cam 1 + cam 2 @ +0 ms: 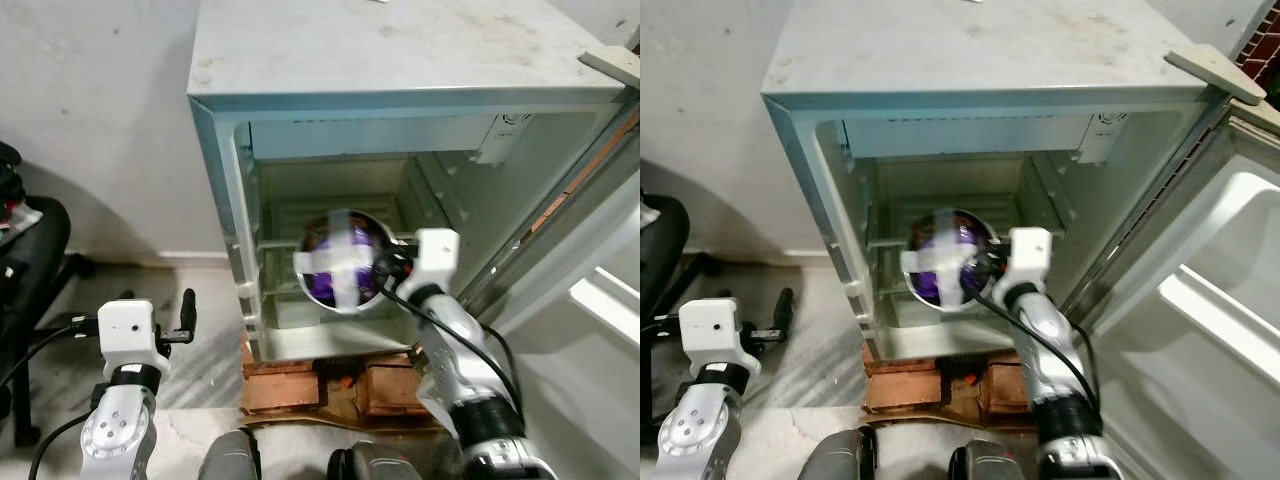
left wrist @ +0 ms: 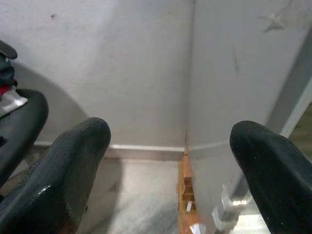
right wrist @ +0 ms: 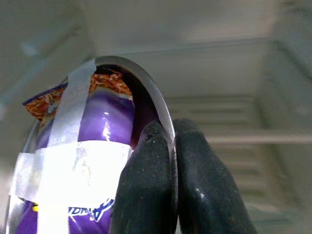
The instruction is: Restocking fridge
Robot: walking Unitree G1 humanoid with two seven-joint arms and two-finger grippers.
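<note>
— Fridge status?

— I'm looking down at the small grey fridge [image 1: 400, 60] standing on red-brown bricks [image 1: 300, 385], its white door [image 1: 1200, 300] swung open on my right. My right claw [image 3: 168, 161] is pinched together on the rim of a round steel bowl [image 1: 340, 262], one finger [image 3: 141, 195] on each side of the metal edge. The bowl is tipped on its side and held at the mouth of the fridge's lower compartment, in front of the pale shelf [image 1: 320, 215]. Inside it sits a purple snack packet [image 3: 105, 126], strapped in by a cross of whitish tape [image 3: 73, 165].

— And the other arm?

— My left claw [image 2: 168, 161] hangs low beside the fridge's left wall, fingers spread apart with nothing between them, pointed at the white wall [image 2: 122, 73] and the grey floor [image 2: 136, 204]. A black chair [image 1: 35, 250] stands further left.
</note>
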